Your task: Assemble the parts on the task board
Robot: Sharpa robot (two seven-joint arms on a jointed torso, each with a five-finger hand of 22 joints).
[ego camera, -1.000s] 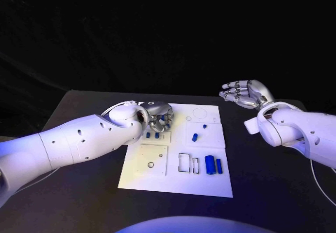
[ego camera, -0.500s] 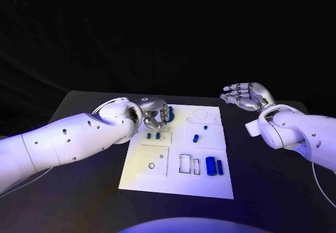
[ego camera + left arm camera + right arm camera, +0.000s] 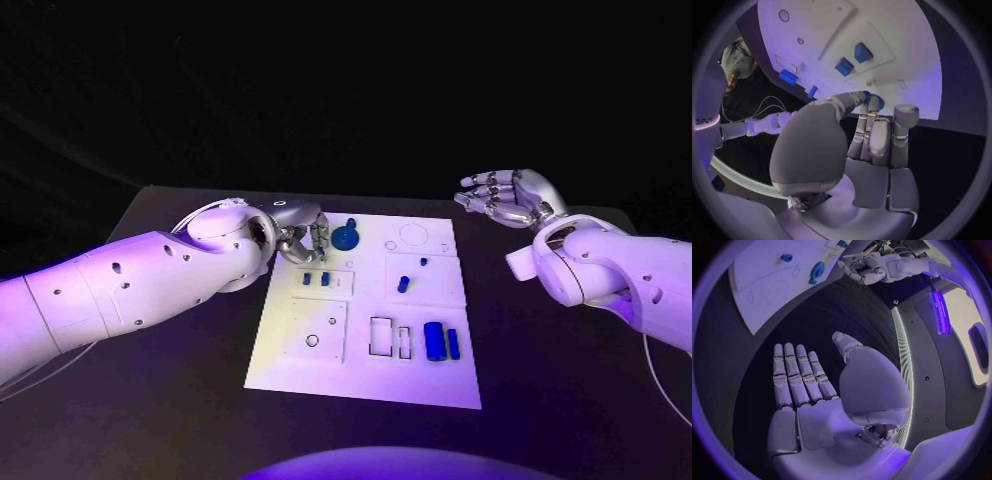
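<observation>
Nearest, front of board: two blue cylinders (image 3: 441, 342) are seen lying side by side at the near right of the white board (image 3: 433, 385), beside two outlined rectangular slots (image 3: 389, 337).
Near left of board: a raised square panel (image 3: 307, 327) is marked with a small ring and a smaller hole.
Middle of board: two small blue blocks (image 3: 316, 279) are set close together on the left half, and a small blue peg (image 3: 404, 284) with a tinier blue piece just beyond it is seen on the right half.
Far left of board: a round blue part (image 3: 345, 238) lies just to the right of the fingertips of the left hand (image 3: 300, 235), which is curled over the board's far left corner.
Far right: the right hand (image 3: 505, 197) is held above the black table (image 3: 577, 400), off the board's far right corner, palm open, fingers close together, nothing in it.
</observation>
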